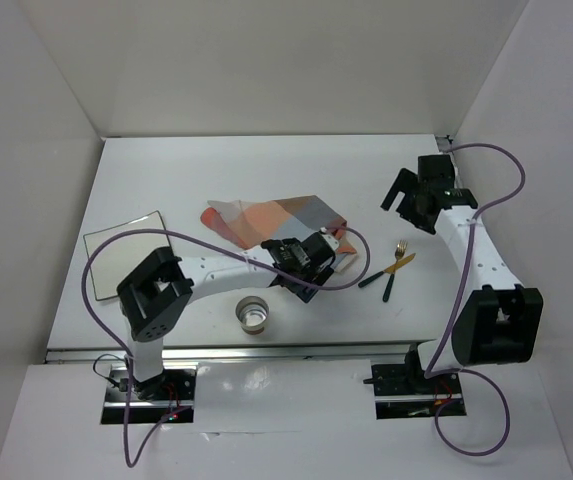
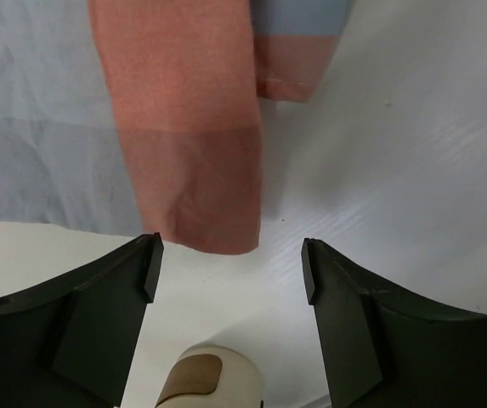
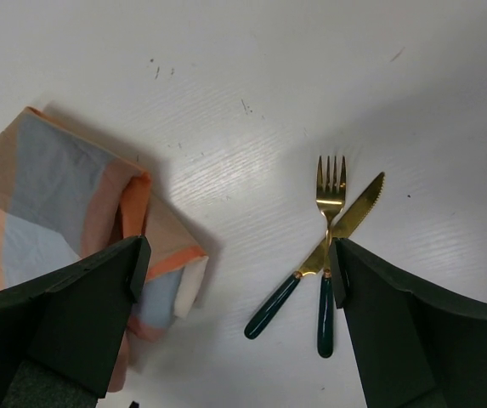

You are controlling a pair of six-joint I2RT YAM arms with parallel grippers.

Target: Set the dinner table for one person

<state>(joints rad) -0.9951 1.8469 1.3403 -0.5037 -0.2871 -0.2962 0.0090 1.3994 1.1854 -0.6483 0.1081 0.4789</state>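
The dinner table (image 1: 266, 165) is a white tabletop with a metal rail (image 1: 286, 351) along its near edge. A crumpled orange, grey and blue checked mat (image 1: 266, 220) lies at its centre. My left gripper (image 1: 318, 262) is open at the mat's near right corner. In the left wrist view an orange fold of the mat (image 2: 192, 170) ends just beyond the open left gripper (image 2: 226, 263). My right gripper (image 1: 403, 198) is open and empty, raised at the right. Its wrist view shows the gripper (image 3: 235, 272) above a gold fork (image 3: 331, 183) and knife (image 3: 358, 208) crossed on the table.
A square white plate (image 1: 121, 250) lies at the left. A small metal cup (image 1: 254, 314) stands near the front edge. The fork and knife (image 1: 391, 270) have dark green handles. A cream and brown rounded object (image 2: 205, 382) shows at the bottom of the left wrist view.
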